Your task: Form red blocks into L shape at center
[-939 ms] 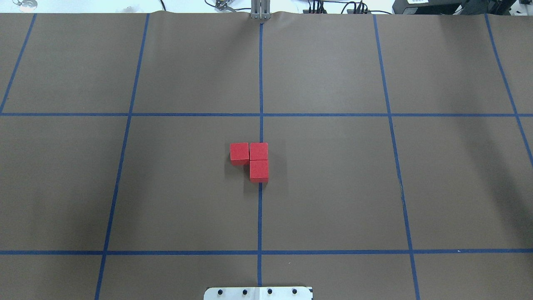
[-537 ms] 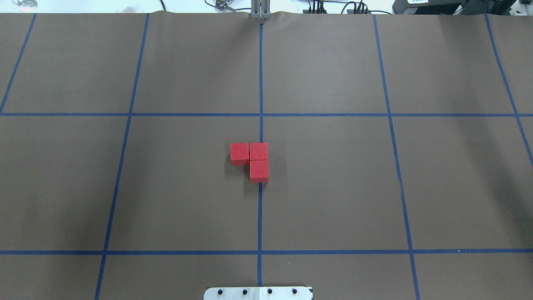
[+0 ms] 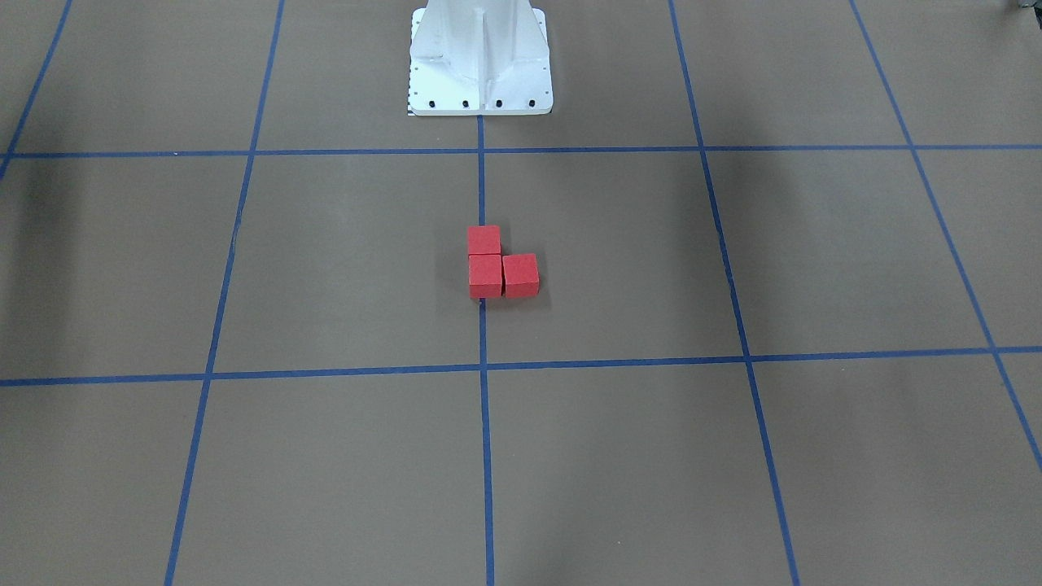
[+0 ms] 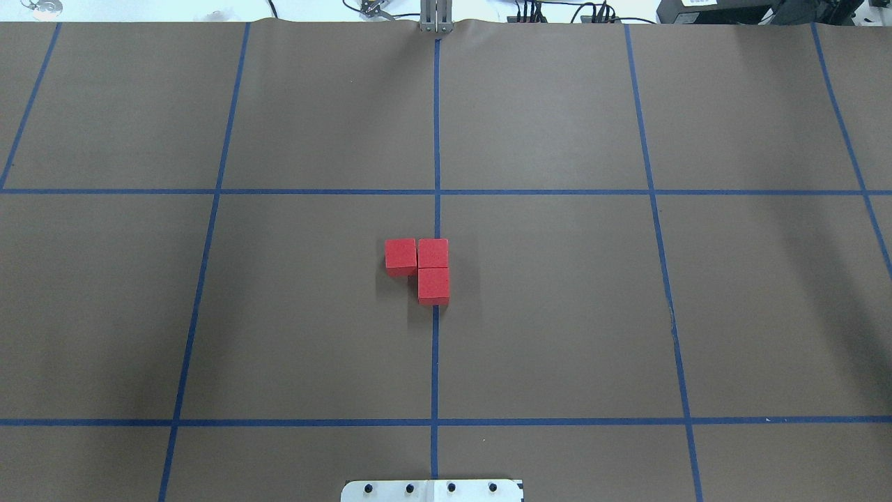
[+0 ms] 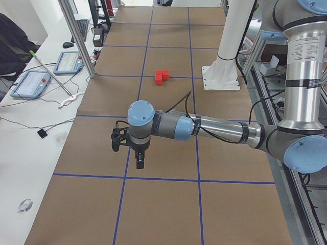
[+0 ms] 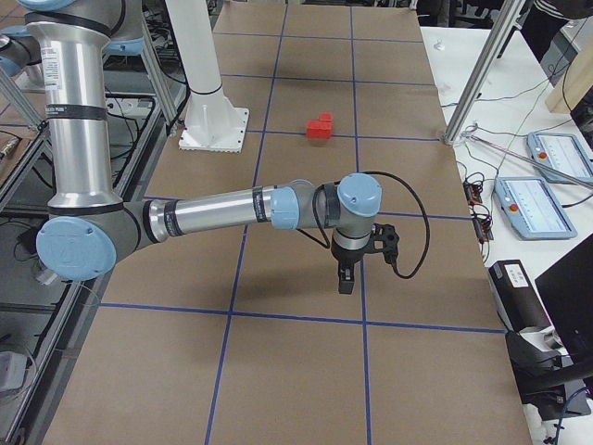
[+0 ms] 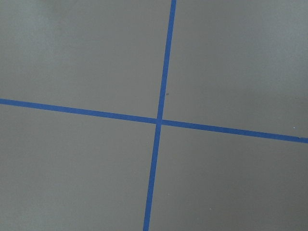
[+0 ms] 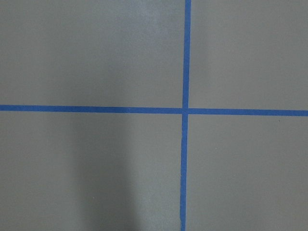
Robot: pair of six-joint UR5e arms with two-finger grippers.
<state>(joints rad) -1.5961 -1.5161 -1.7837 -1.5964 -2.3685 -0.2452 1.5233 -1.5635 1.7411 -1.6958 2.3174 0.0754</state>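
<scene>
Three red blocks lie touching in an L on the brown floor at the center, on the middle blue tape line point(image 4: 435, 348): one block point(image 4: 400, 254) to the left, one point(image 4: 433, 253) on the line, one point(image 4: 433, 286) nearer the robot. They also show in the front view point(image 3: 485, 275) and both side views point(image 5: 162, 76) point(image 6: 321, 127). My left gripper point(image 5: 139, 162) and right gripper point(image 6: 346, 278) hang over the table's ends, far from the blocks. They show only in the side views, so I cannot tell whether they are open or shut. The wrist views show only tape crossings.
The robot's white base plate point(image 4: 432, 490) point(image 3: 480, 57) stands at the near middle edge. A metal post point(image 4: 435, 17) stands at the far edge. Desks with tablets point(image 5: 30, 84) point(image 6: 533, 204) and aluminium posts point(image 5: 76, 35) flank the operators' side.
</scene>
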